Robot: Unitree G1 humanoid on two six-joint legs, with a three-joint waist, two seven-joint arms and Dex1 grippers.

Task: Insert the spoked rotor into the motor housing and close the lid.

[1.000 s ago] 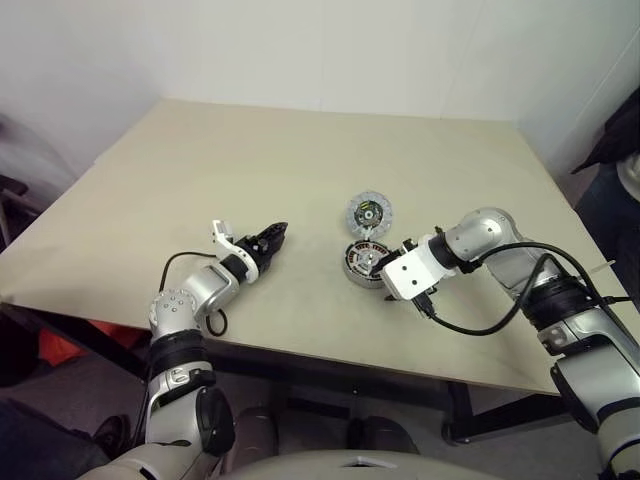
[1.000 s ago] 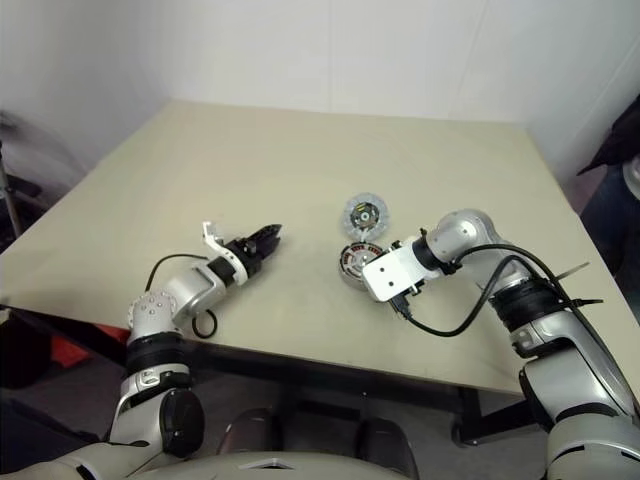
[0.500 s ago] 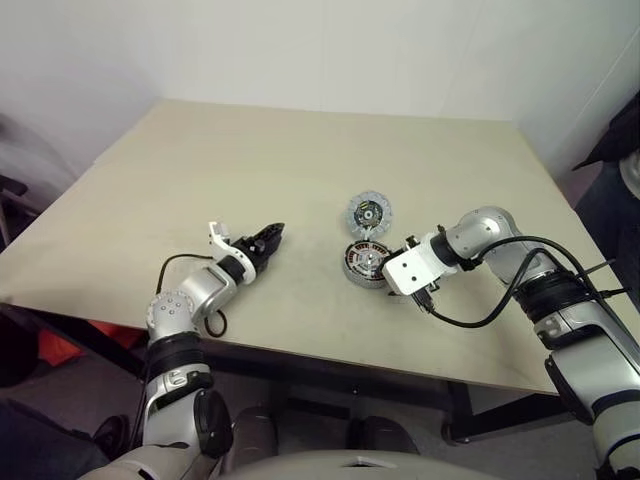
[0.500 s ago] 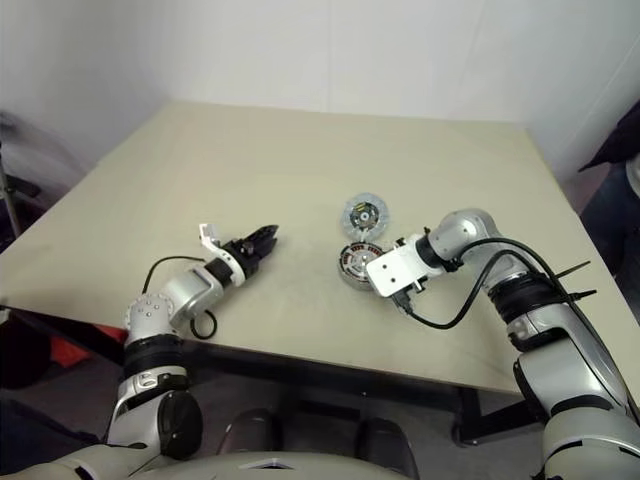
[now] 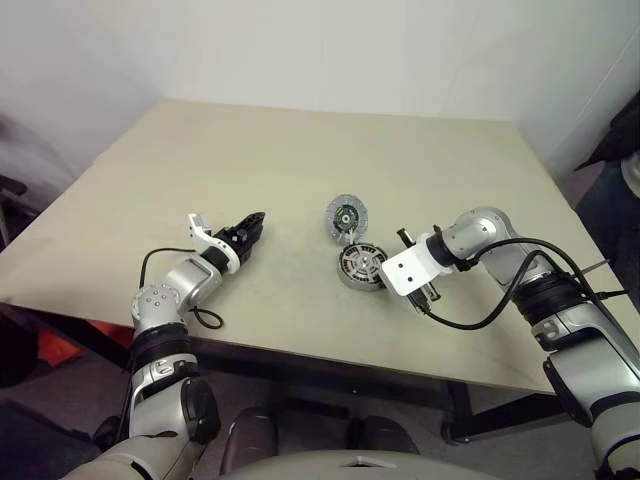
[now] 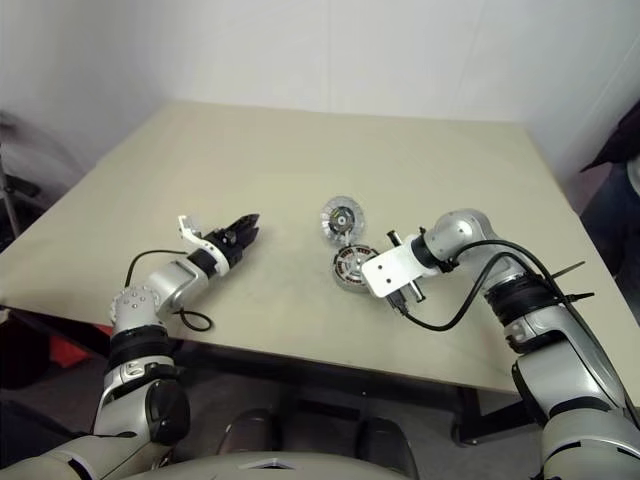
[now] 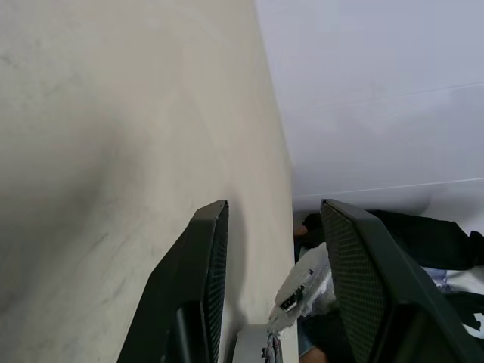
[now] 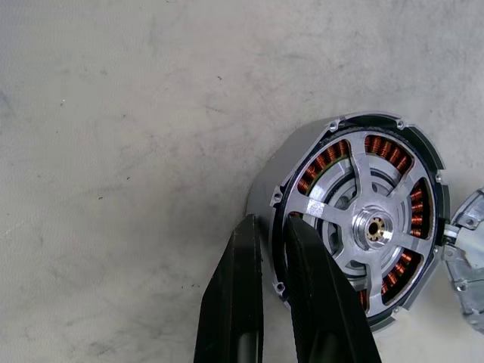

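One step done: spoked rotor (image 8: pixel 368 227) sits in motor housing (image 8: pixel 349 219); lid (image 5: pixel 346 216) lies just beyond, not on. Right gripper (image 8: pixel 281 234) nearly together at housing rim, holding nothing; left gripper (image 7: pixel 272 219) apart, empty.

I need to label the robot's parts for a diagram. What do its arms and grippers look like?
Both arms are silver-grey metal with black joint bands and loose black cables. The left gripper has two black, fine-textured fingers behind a white bracket. The right gripper has black fingers beneath a white boxy wrist block.
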